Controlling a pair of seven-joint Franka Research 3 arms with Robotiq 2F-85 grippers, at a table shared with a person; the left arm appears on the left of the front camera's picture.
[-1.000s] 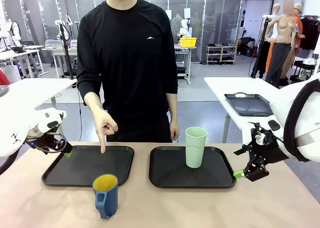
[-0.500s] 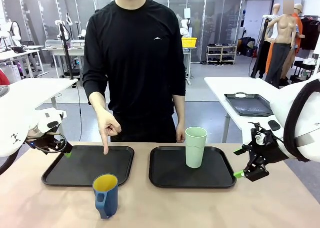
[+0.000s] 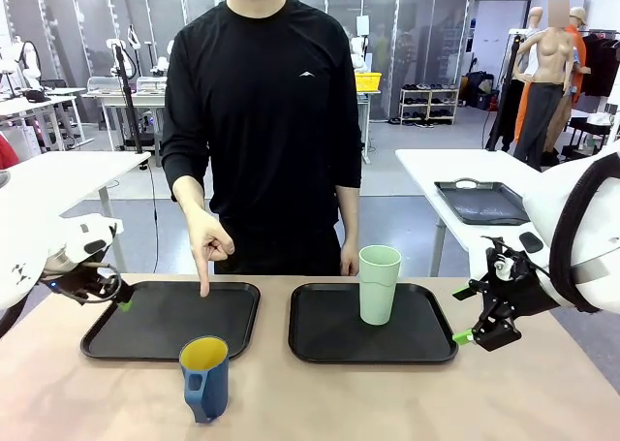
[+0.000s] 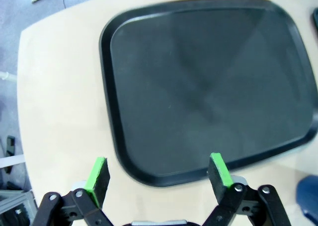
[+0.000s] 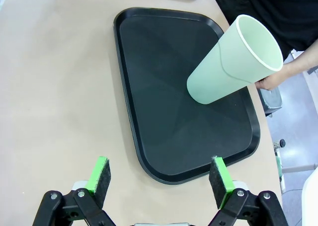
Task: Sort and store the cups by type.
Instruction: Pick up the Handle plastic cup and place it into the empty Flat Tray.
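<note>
left gripper (image 4: 159,169) spread wide and empty at the left tray (image 4: 198,87) edge; right gripper (image 5: 161,174) spread wide and empty beside the right tray (image 5: 149,87), where the mint tumbler (image 3: 379,284) stands upright, centre-right of the front view; blue mug (image 3: 204,378) on the table (image 3: 387,402) at lower centre, just before the left tray, a person's hand (image 3: 205,249) pointing down above that tray

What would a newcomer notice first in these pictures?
The person's hand at the far side points a finger down at the left black tray. A dark blue mug with a yellow inside stands on the table on the robot's side of that tray, and a tall mint-green tumbler stands upright on the right tray. The left gripper and right gripper hover open at the sides.
</note>
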